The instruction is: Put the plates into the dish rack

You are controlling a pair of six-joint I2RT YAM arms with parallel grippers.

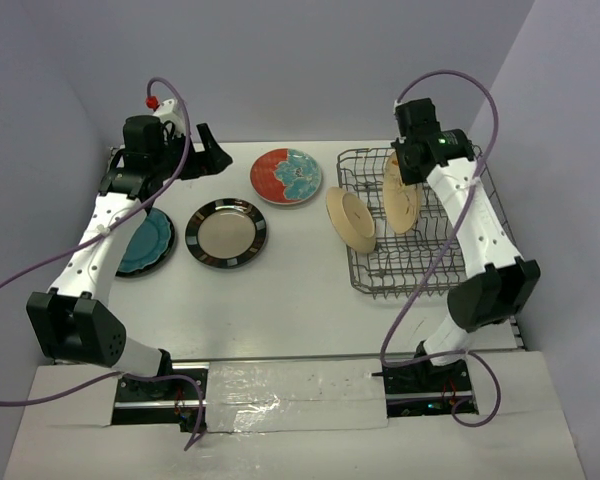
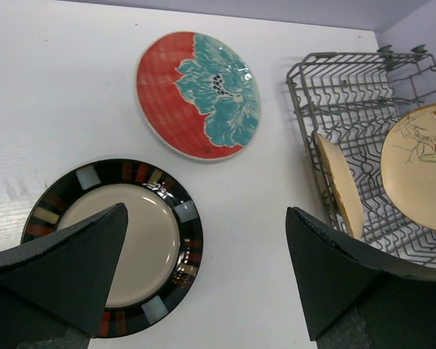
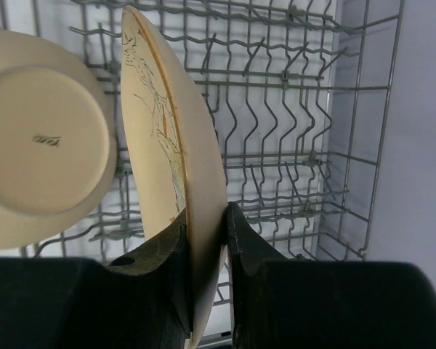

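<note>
My right gripper [image 1: 402,172] [image 3: 206,218] is shut on the rim of a beige floral plate [image 1: 401,197] [image 3: 167,123], holding it on edge inside the grey wire dish rack [image 1: 410,283] [image 3: 291,145]. A second beige plate [image 1: 350,220] [image 3: 40,138] leans at the rack's left side. My left gripper [image 1: 215,155] [image 2: 207,211] is open and empty above the table. Below it lie a dark striped-rim plate [image 1: 226,233] [image 2: 112,240] and a red plate with a blue flower [image 1: 286,176] [image 2: 198,94]. A teal plate [image 1: 145,243] lies partly under the left arm.
The rack's right half shows bare tines in the right wrist view. The rack [image 2: 349,80] and both beige plates also show at the right of the left wrist view. Purple walls enclose the table at the back and on both sides.
</note>
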